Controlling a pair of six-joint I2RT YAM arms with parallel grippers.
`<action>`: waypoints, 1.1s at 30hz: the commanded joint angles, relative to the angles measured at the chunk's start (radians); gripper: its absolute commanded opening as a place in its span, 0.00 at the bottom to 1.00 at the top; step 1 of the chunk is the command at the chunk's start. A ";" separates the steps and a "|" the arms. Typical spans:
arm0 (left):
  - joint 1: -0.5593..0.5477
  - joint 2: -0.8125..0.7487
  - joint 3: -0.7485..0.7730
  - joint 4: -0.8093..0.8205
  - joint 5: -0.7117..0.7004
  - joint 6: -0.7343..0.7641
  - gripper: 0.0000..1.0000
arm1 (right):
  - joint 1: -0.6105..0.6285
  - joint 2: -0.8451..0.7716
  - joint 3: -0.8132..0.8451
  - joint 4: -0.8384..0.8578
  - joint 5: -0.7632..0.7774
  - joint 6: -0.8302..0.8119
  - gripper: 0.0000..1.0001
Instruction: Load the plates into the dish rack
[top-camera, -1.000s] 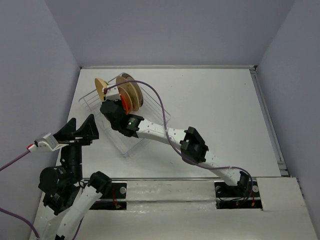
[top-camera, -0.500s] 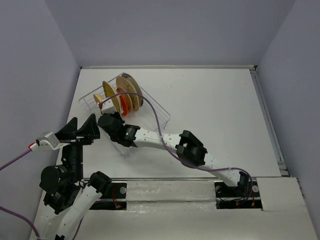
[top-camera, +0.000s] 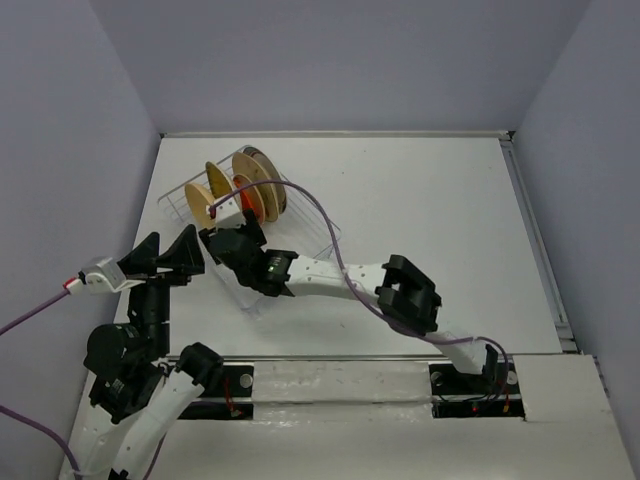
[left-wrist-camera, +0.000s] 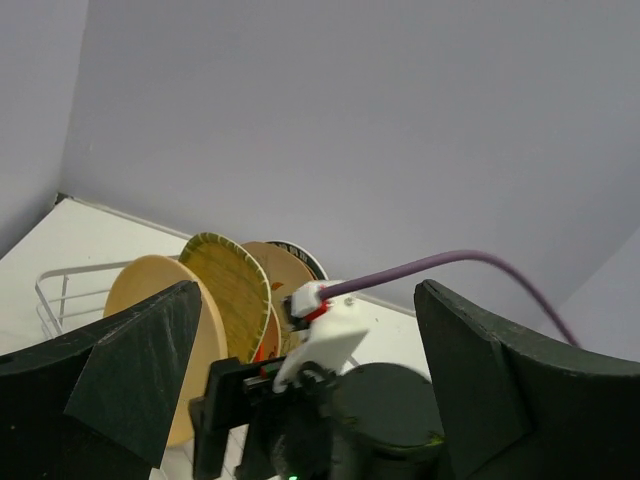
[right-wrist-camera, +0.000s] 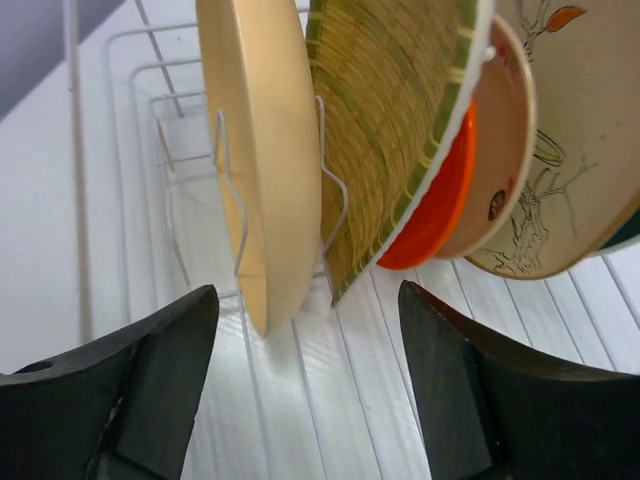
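Plates (right-wrist-camera: 380, 130), maybe five, in dish rack (top-camera: 303, 228)

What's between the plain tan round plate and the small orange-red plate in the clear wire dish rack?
A yellow-green ribbed plate, standing on edge between them. The right wrist view shows it best.
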 joint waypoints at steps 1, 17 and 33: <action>0.003 0.044 0.042 0.033 -0.006 -0.016 0.99 | 0.003 -0.271 -0.168 0.122 -0.076 0.057 0.81; 0.004 0.346 0.040 0.012 0.339 -0.156 0.99 | 0.003 -1.395 -1.340 0.259 0.215 0.222 1.00; 0.004 0.546 0.052 0.044 0.467 -0.164 0.99 | 0.003 -2.054 -1.698 -0.003 0.272 0.325 1.00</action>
